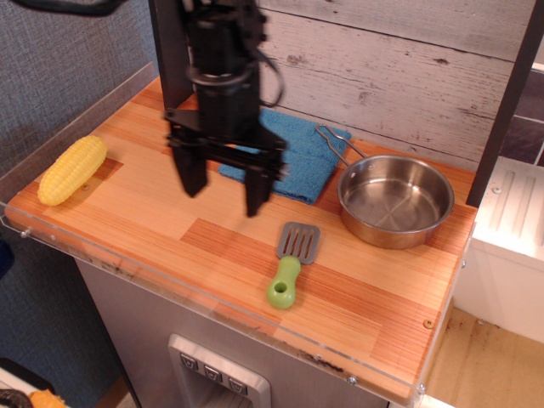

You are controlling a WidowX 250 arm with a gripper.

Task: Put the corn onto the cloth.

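Approach stage: the gripper [223, 189] hangs above the wooden counter [357, 289] with jaws spread wide and empty, in front of the blue cloth [299, 155]. The corn [72, 170] lies untouched at the counter's left edge, well apart from both. The next move likely calls for travelling left, lining up across the cob, then descending.

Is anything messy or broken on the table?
Nothing looks broken or spilled. The corn lies whole at the left edge, the blue cloth is flat, the pan is upright and empty, and the spatula lies flat. The claw hangs open, holding nothing.
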